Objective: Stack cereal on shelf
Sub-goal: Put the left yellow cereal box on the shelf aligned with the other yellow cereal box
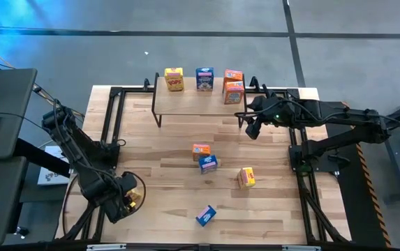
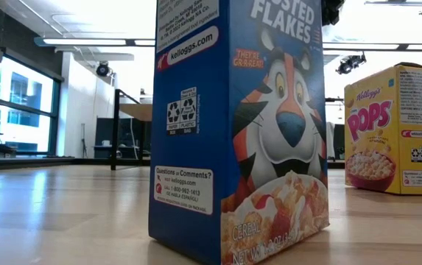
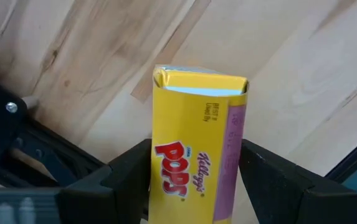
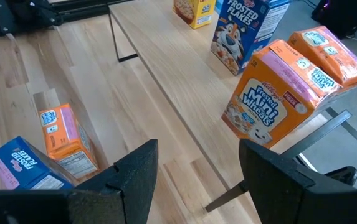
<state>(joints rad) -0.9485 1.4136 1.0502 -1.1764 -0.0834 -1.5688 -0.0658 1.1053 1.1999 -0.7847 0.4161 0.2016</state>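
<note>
Yellow box (image 3: 197,162) in left gripper (image 3: 194,186), table-edge.

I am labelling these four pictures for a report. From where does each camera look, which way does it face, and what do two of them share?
High view: above the table, facing straight down; both arms show, the left gripper near the front left corner, the right gripper beside the shelf.
Low view: at tabletop height, facing level across; part of the right arm shows at the top, with a blue box close up and a yellow box.
Left wrist view: on the left arm, facing its fingers, shut on a yellow box.
Right wrist view: on the right arm, facing the shelf past open fingers.
Shared: the high and right wrist views both show two stacked orange boxes.
</note>
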